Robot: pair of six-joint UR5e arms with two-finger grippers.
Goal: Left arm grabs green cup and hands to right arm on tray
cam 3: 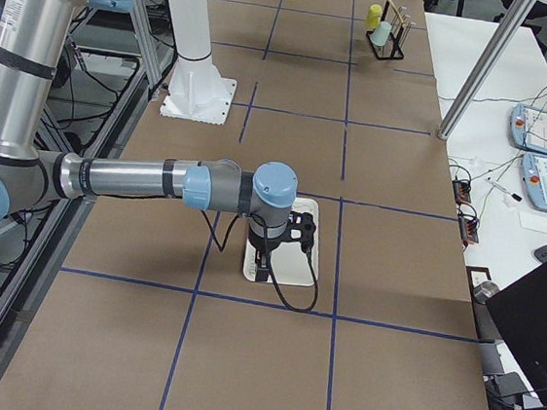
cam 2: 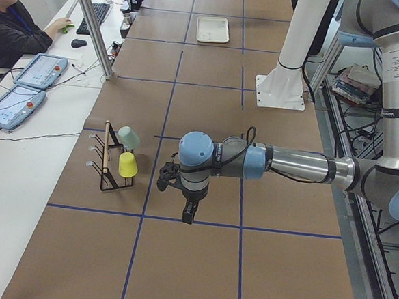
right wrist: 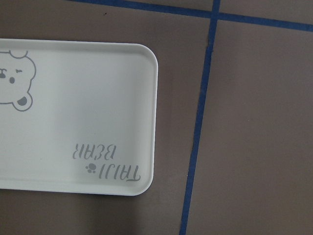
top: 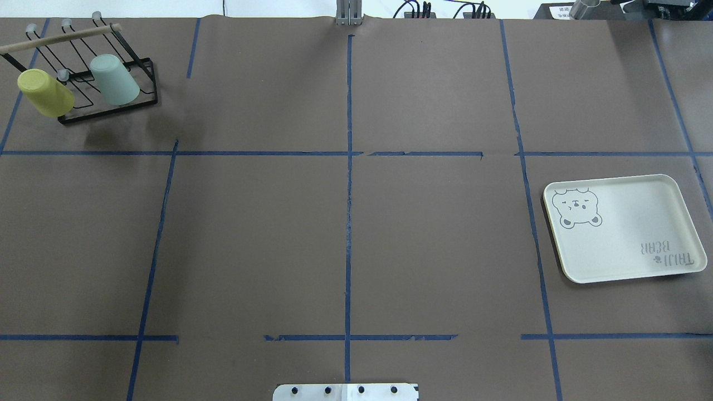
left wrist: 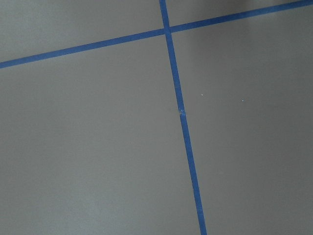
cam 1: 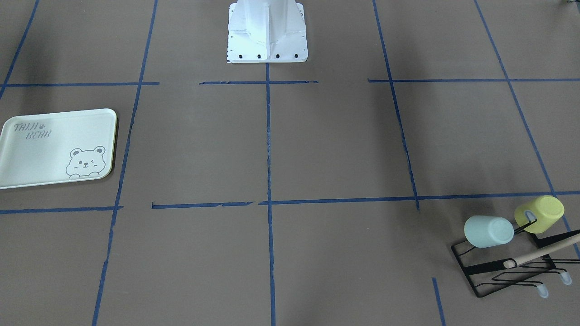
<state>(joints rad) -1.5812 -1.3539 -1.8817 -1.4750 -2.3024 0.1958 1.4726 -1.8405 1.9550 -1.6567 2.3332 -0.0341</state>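
The green cup (cam 1: 488, 231) hangs upside down on a peg of a black wire rack (cam 1: 481, 268), beside a yellow-green cup (cam 1: 540, 214); it also shows in the overhead view (top: 114, 79). The tray (top: 629, 234) lies flat and bare at the table's other end, and fills the left half of the right wrist view (right wrist: 88, 117). The left gripper (cam 2: 189, 214) hangs over bare table, well away from the rack. The right gripper (cam 3: 263, 270) hangs over the tray. Both show only in the side views, so I cannot tell whether they are open or shut.
A wooden rod (top: 61, 38) tops the rack. The white robot base (cam 1: 267, 34) stands at the middle of the robot's edge. Blue tape lines (left wrist: 182, 117) grid the brown table. An operator (cam 2: 16, 27) sits at a side desk.
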